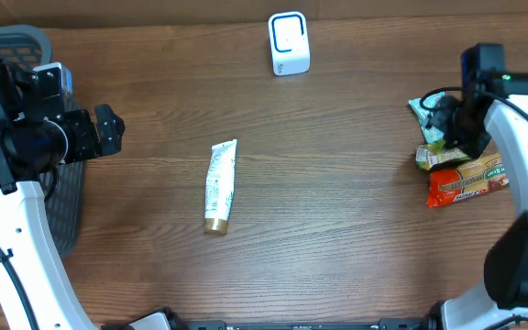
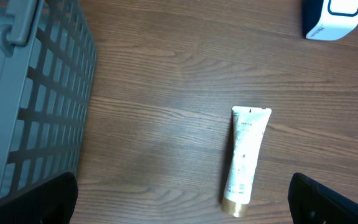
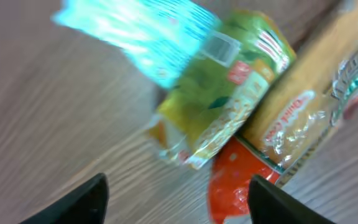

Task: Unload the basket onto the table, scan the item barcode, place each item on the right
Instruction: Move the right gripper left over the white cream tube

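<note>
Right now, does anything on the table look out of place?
Only the snack packets at the right edge: they lie heaped askew, overlapping. The tube lies flat alone; the barcode scanner stands upright. Nothing looks spilled.

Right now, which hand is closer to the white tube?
Left. The left hand is by the basket, near the tube; the right hand is far off over the snack packets.

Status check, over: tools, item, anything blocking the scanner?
Left tool open, empty, beside the basket. Right tool open over the snack packets, holding nothing. Tube flat mid-table, untouched; scanner upright at far edge. Nothing between them.
</note>
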